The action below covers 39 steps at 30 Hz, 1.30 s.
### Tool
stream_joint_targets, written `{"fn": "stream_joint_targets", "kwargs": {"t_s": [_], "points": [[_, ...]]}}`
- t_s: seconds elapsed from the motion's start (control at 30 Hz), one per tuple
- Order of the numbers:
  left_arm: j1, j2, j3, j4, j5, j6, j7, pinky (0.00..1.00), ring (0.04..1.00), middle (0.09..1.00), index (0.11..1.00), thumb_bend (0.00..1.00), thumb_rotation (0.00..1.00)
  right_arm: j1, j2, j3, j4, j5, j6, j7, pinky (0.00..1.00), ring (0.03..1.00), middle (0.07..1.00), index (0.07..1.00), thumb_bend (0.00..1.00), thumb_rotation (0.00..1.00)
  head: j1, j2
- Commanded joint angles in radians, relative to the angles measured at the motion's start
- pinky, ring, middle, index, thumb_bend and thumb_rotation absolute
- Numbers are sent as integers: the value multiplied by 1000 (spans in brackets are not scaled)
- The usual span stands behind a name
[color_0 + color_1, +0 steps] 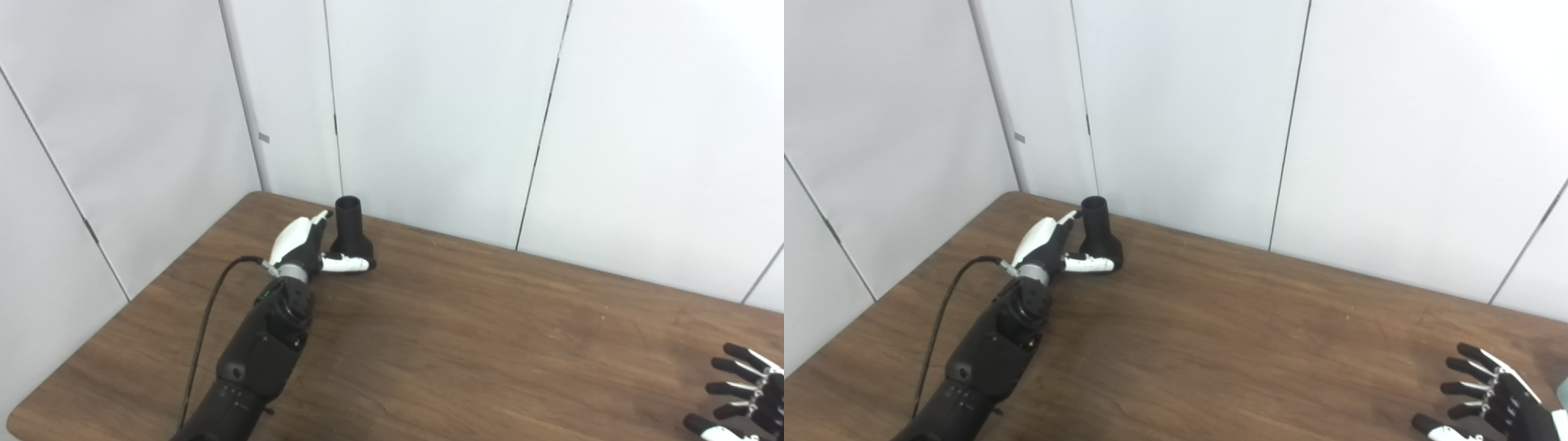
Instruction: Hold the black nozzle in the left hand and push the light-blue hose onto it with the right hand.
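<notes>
Left eye view: nozzle (351, 236) upright at table (465, 343) far-left corner, left hand (306, 245) beside it, fingers spread around base, unclear if gripping; right hand (1494, 398) splayed, holding nothing, bottom right.

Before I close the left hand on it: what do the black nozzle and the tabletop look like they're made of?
Black nozzle: looks like matte moulded plastic or hard rubber; uniform dull black, no glints, smooth flared base. Cannot tell which.
Table: wood-grain surface, probably laminate; even brown streaks with a soft sheen.
Left hand sits against the nozzle, fingers apart.
</notes>
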Motion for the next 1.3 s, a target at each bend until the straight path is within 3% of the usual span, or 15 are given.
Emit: {"fn": "stream_joint_targets", "kwargs": {"t_s": [0.0,0.3,0.8,0.9,1.17,1.27], "points": [[-59,27,-2,13,27,-3,8,1000,1000,965,945,1000,383,-18,-17,-15,-37,15,-14,1,438,601,725,773,652,0,-1,0],[-90,33,-31,107,-9,-33,42,1000,1000,920,896,1000,352,-11,-19,-21,-32,32,-15,8,443,600,726,773,654,0,2,6],[-121,38,-67,186,-41,-60,61,1000,1000,928,880,1000,344,3,-32,-18,-38,18,-21,8,458,596,719,773,666,0,-9,16],[-129,36,-65,208,-59,-71,66,1000,1000,923,855,1000,324,4,-35,-21,-41,26,-20,12,459,593,717,771,672,0,-9,18],[-135,27,-60,236,-93,-93,77,1000,947,811,762,956,242,7,-31,-25,-44,32,-18,15,460,591,714,769,677,0,-14,27],[-133,23,-64,257,-109,-114,81,1000,935,807,702,900,181,6,-31,-27,-48,32,-12,14,461,591,714,769,679,0,-16,30]]}}
